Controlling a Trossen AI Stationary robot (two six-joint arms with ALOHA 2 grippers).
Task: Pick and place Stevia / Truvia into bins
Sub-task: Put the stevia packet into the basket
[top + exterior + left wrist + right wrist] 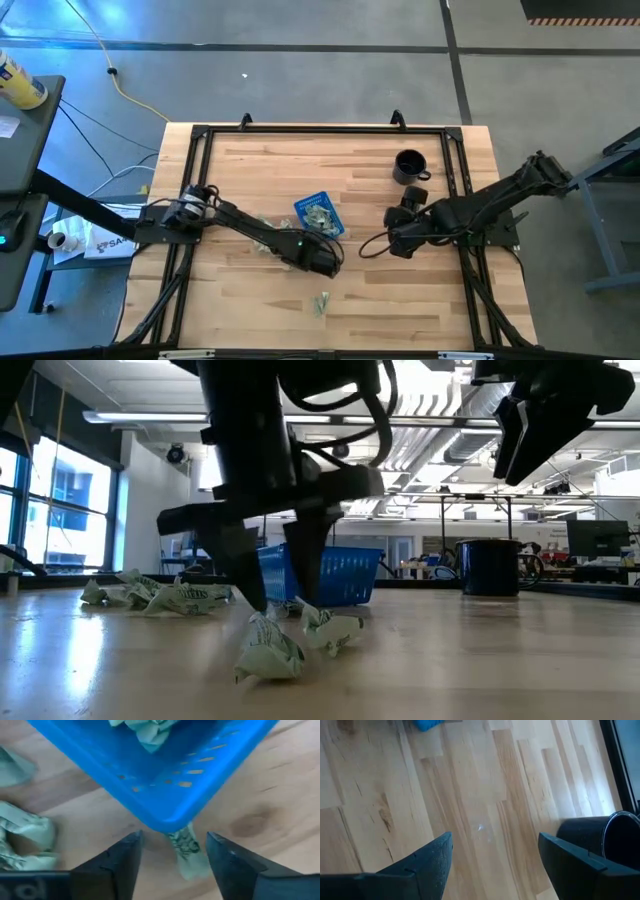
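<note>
The blue tray [318, 213] sits mid-table with several pale green packets [150, 732] inside. My left gripper [325, 258] is open, just on the near side of the tray, fingers pointing down. In the left wrist view its fingers [175, 840] stand either side of one packet [187, 851] lying at the tray's corner [172, 822], without touching it. More packets lie left of the tray [262, 222] and nearer the table's front [320, 302]. My right gripper [395, 240] is open and hovers above bare wood [495, 840].
A black mug [410, 166] stands toward the far right, close behind my right gripper and also at the edge of the right wrist view [615, 835]. A black frame [300, 129] runs around the table. Bare wood lies between the two grippers and along the near edge.
</note>
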